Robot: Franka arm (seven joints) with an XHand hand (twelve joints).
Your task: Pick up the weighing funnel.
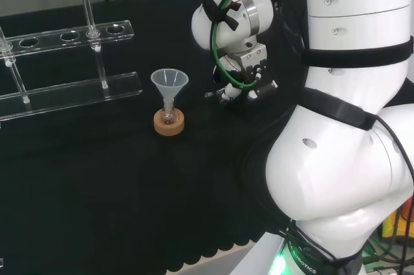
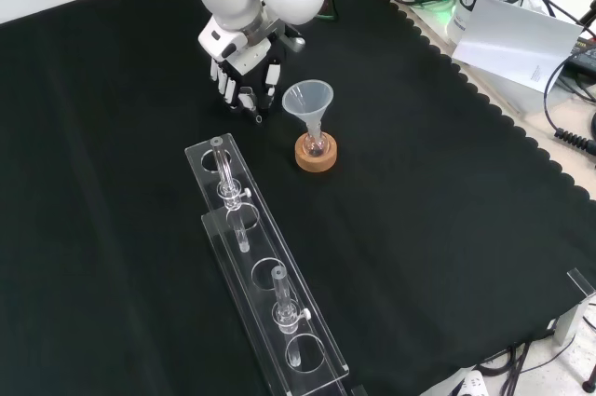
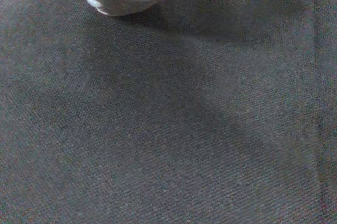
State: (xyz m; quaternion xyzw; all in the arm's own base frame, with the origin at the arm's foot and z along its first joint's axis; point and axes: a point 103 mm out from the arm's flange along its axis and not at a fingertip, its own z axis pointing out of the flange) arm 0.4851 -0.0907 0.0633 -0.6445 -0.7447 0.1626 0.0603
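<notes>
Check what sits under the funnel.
The funnel has its stem in a small flask on a cork ring. The ring hides the flask's base; its contents cannot be told.

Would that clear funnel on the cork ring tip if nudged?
Probably: the funnel carries its wide cone high on a thin stem in a small flask. The cork ring likely steadies it somewhat. It looks thin-walled, so probably light.

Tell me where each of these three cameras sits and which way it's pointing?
Head view: behind and above the base, looking over the white arm at the cloth, funnel and rack.
Front view: facing the arm, looking down on the cloth; the hand is near the top, fingers curled, pointing down.
Wrist view: at the wrist, close above the cloth; a blurred white bit of the hand shows.
Shared: head and front views both show the funnel on its cork ring.
</notes>
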